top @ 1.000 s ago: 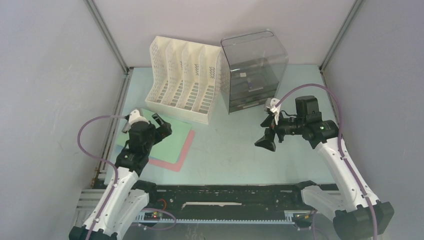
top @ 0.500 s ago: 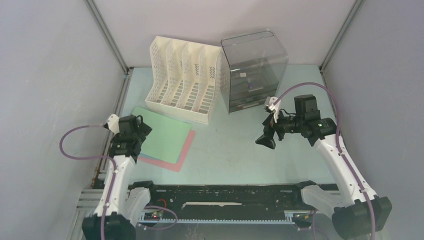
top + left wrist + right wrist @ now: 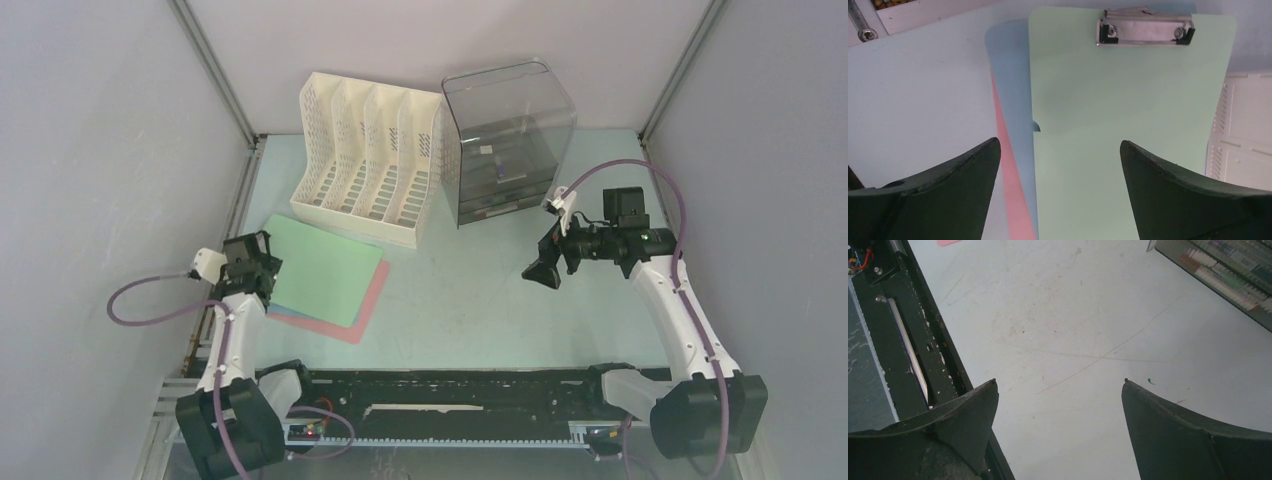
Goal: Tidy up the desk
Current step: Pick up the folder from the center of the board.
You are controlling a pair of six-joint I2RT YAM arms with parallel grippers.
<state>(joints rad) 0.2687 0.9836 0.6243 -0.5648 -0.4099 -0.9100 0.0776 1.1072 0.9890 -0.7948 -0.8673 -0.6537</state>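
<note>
The desk (image 3: 470, 290) is a pale mint-green top. On its left side lies a green clipboard (image 3: 325, 265) with a metal clip (image 3: 1145, 27), stacked over a blue board (image 3: 1010, 95) and a pink board (image 3: 368, 305). My left gripper (image 3: 262, 265) hovers at the stack's left edge, open and empty. In the left wrist view the left gripper (image 3: 1059, 141) frames the green clipboard (image 3: 1128, 125). My right gripper (image 3: 540, 272) hangs open over bare desk (image 3: 1073, 315) on the right, and the right gripper (image 3: 1059, 381) holds nothing.
A white slotted file rack (image 3: 370, 160) stands at the back, its side (image 3: 1243, 150) close beside the clipboard. A smoky translucent drawer unit (image 3: 508, 140) stands to its right, its base (image 3: 1228, 270) ahead of my right gripper. A black rail (image 3: 923, 340) runs along the near edge.
My left arm has drawn back leftward from above the clipboards to their left edge, still open. My right gripper has shifted slightly right.
</note>
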